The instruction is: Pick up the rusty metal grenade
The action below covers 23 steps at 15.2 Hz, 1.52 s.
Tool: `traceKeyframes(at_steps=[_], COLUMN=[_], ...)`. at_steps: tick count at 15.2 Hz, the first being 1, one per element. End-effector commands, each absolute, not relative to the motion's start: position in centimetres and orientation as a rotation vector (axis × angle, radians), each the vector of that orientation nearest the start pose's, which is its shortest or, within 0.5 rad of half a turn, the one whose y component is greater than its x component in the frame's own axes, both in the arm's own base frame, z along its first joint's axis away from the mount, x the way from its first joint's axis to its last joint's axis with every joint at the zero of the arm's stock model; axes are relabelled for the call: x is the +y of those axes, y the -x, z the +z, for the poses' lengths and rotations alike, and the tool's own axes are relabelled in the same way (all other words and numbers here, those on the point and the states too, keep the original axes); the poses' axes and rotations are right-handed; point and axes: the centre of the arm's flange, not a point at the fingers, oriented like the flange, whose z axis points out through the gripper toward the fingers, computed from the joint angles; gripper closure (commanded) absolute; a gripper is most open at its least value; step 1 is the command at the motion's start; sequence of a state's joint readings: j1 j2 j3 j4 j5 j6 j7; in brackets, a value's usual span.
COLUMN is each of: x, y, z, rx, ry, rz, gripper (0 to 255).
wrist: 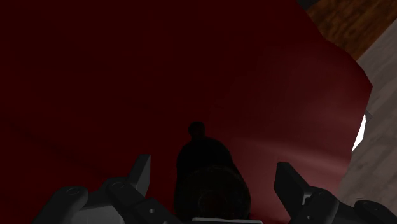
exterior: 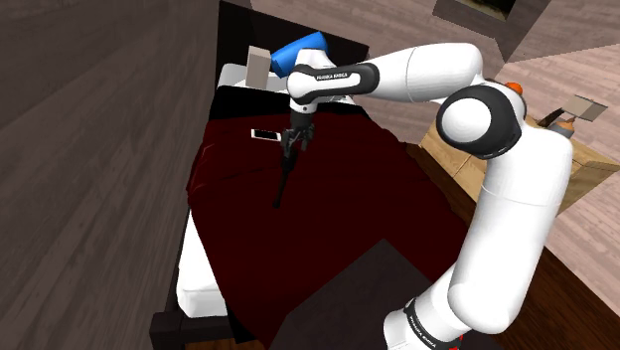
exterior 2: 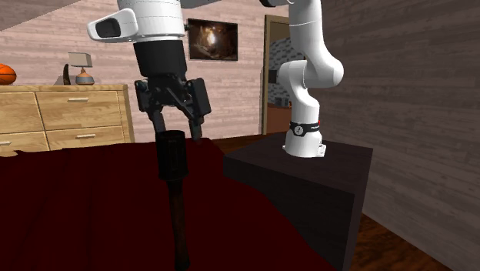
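**Bedroom pick: tool poised over the grenade head, no grip yet**

Bedroom with plank walls; a wooden dresser [exterior 2: 61, 115] stands against the far wall in the second exterior view. The work surface is a bed [exterior: 197, 273] under a dark red blanket [exterior: 348, 199], a soft and uneven footing. A dark stand [exterior 2: 308, 192] sits beside the bed. From it the white arm [exterior: 427, 75] reaches out over the blanket toward the far end, where a blue pillow [exterior: 298, 52] lies.

The tool [exterior 2: 178, 132] points down at the blanket, spread wide and holding nothing. In the wrist view its fingers stand either side of the grenade head with a gap on each side. Judgement: this is pre-grasp alignment, set so that closing catches the thick head rather than the thin handle.

The grenade [exterior 2: 171, 154] is a dark stick type. Its cylindrical head sits directly under the tool, and its slim handle points down toward the blanket. It appears upright; contact with the blanket cannot be confirmed.

A white phone [exterior: 265, 134] lies on the blanket near the tool, on the shoulder view's left, apart from the grenade. Judgement: a straight descent should miss it.
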<state>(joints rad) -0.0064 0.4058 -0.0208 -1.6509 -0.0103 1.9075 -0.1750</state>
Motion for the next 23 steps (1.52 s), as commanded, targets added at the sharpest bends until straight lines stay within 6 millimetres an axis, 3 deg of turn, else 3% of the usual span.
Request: traceKeyframes(at_steps=[1,3,4,13,23], x=[-1.7,-1.7,-1.7,-1.7,-1.7], y=[-65.0,-65.0,-65.0,-65.0,-65.0], z=[35.2,35.2,35.2,35.2,40.4], rx=[-0.240,-0.240,-0.240,-0.240,-0.240], ry=[3.126,3.126,3.126,3.126,3.126], rz=[0.235,0.235,0.235,0.235,0.235], gripper=[0,0,255,255,255])
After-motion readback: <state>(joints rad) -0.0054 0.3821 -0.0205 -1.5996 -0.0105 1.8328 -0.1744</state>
